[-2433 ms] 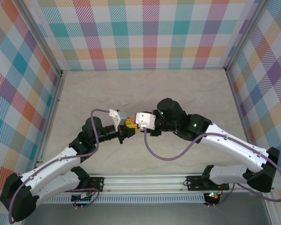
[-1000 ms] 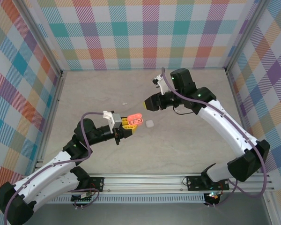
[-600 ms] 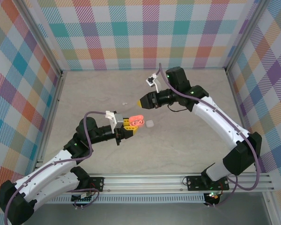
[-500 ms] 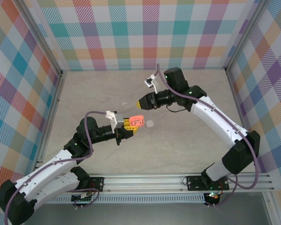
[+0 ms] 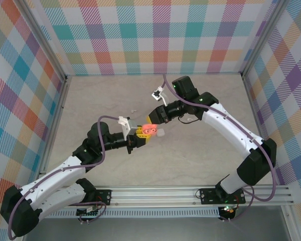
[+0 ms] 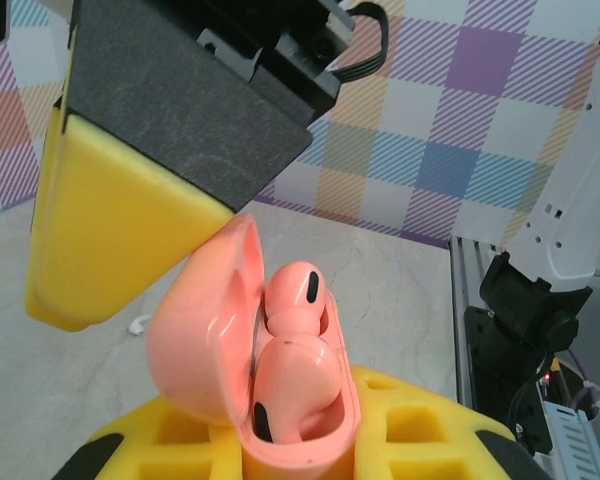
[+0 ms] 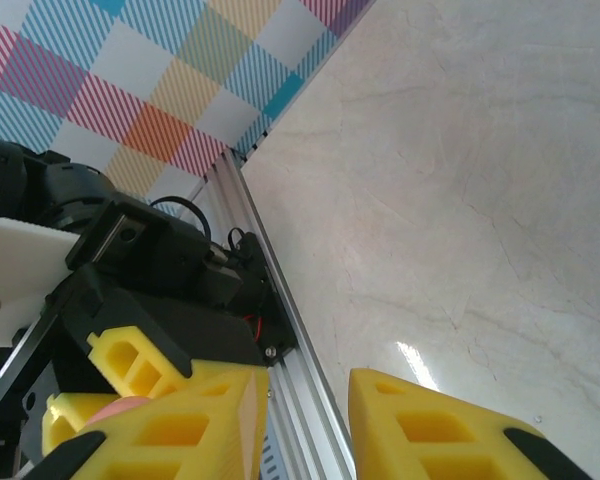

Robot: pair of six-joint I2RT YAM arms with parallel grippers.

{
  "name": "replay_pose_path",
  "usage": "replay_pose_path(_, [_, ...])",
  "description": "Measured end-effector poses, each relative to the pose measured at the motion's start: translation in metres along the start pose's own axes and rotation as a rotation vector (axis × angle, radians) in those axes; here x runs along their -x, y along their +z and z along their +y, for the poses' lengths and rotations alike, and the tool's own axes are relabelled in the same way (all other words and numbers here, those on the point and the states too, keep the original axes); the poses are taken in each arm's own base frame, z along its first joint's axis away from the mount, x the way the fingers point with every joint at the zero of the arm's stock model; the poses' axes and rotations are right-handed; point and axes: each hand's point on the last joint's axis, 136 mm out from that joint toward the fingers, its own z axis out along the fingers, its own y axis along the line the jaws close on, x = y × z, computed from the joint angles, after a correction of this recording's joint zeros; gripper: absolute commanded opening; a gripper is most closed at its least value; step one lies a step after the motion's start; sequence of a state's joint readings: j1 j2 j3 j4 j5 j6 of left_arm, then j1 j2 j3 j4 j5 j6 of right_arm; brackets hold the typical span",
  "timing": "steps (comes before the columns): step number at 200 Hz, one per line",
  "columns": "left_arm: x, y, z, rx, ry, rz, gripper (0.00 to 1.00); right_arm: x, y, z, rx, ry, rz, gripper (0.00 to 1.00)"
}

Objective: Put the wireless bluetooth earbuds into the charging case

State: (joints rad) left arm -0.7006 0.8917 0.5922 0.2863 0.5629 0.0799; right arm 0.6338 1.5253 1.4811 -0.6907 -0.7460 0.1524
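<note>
1. Coral case (image 6: pixel 195 340): lid open, held above table (image 5: pixel 205 150), L gripper (image 5: pixel 143 133) clamped on its base.
2. White case (image 5: pixel 161 132): on table just beside, not yet loaded.
3. Coral earbuds (image 6: pixel 298 295): both seated; lid closing likely next. White earbud (image 5: pixel 133 111) loose on table.
4. R gripper (image 5: pixel 158 116): arm reaches across, jaws apart, empty, one pad (image 6: pixel 110 240) at lid.

A robotics lab test cell: a left arm (image 5: pixel 60 173) and a right arm (image 5: pixel 231 133) bolted to an aluminium rail (image 5: pixel 155 193), a pale stone-look table (image 5: pixel 210 150), and bright plaid backdrop walls (image 5: pixel 155 35) (metal-framed at the corners).
</note>
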Motion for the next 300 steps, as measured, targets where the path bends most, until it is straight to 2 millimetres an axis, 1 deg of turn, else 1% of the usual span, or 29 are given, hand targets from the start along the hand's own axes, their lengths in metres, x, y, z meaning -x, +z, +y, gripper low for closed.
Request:
replay_pose_path(35, [-0.006, 0.004, 0.004, 0.008, -0.011, 0.016, 0.11, -0.007, -0.003, 0.003, -0.002, -0.022, 0.019, 0.3])
replay_pose_path(54, [-0.005, 0.005, 0.007, 0.023, -0.012, 0.01, 0.11, -0.01, -0.008, 0.012, 0.001, -0.051, 0.022, 0.29])
replay_pose_path(73, [-0.001, 0.005, 0.008, 0.03, -0.009, -0.004, 0.11, -0.009, -0.016, 0.02, -0.006, -0.086, 0.0, 0.3])
replay_pose_path(92, [0.001, 0.005, 0.009, 0.035, -0.01, -0.012, 0.11, -0.007, -0.026, 0.03, -0.011, -0.13, -0.034, 0.39])
replay_pose_path(110, [0.003, 0.005, 0.009, 0.038, -0.018, -0.019, 0.11, -0.009, -0.033, 0.035, -0.015, -0.162, -0.067, 0.45])
replay_pose_path(129, [0.004, 0.005, 0.011, 0.044, -0.031, -0.024, 0.11, -0.015, -0.034, 0.032, -0.015, -0.173, -0.094, 0.48])
replay_pose_path(156, [0.005, 0.006, 0.011, 0.043, -0.066, -0.022, 0.13, -0.021, -0.036, 0.017, -0.017, -0.15, -0.142, 0.56])
replay_pose_path(173, [0.007, 0.007, 0.009, 0.031, -0.098, -0.027, 0.14, -0.024, -0.037, 0.009, -0.014, -0.148, -0.165, 0.57])
replay_pose_path(186, [0.009, 0.007, 0.007, 0.019, -0.124, -0.03, 0.15, -0.024, -0.037, 0.007, -0.006, -0.152, -0.183, 0.57])
replay_pose_path(203, [0.012, 0.007, 0.004, -0.001, -0.159, -0.033, 0.15, -0.024, -0.037, 0.011, 0.024, -0.176, -0.198, 0.57])
replay_pose_path(248, [0.029, 0.007, -0.004, -0.05, -0.235, -0.06, 0.15, -0.018, -0.04, 0.034, 0.145, -0.239, -0.226, 0.54])
replay_pose_path(277, [0.042, 0.007, -0.007, -0.072, -0.265, -0.083, 0.16, -0.022, -0.04, 0.043, 0.214, -0.252, -0.219, 0.49])
replay_pose_path(291, [0.044, 0.008, -0.008, -0.08, -0.283, -0.085, 0.16, -0.023, -0.041, 0.048, 0.243, -0.256, -0.213, 0.49])
replay_pose_path(300, [0.045, 0.009, -0.007, -0.082, -0.293, -0.086, 0.16, -0.023, -0.042, 0.051, 0.262, -0.262, -0.212, 0.47])
